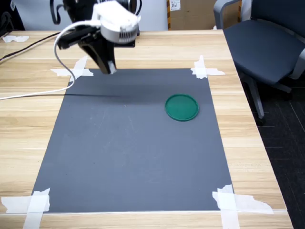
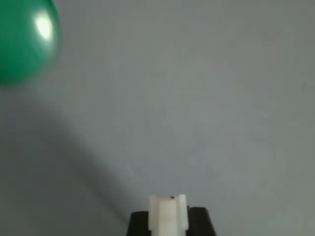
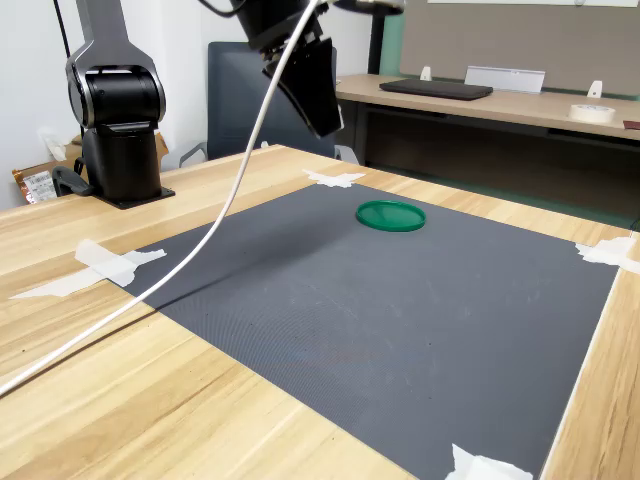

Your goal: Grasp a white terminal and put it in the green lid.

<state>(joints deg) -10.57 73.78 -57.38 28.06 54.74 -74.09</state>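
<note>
Grey mat taped on wooden table. Gripper raised, clamped on small white ridged terminal. Glossy green lid, empty, at the mat's two o'clock in the first exterior view.

The terminal is a tiny white, slightly translucent block with a notched top, gripped in the claw above the mat. The lid is a flat round dark-green disc with a low rim, lying empty toward the first exterior view's right.
</note>
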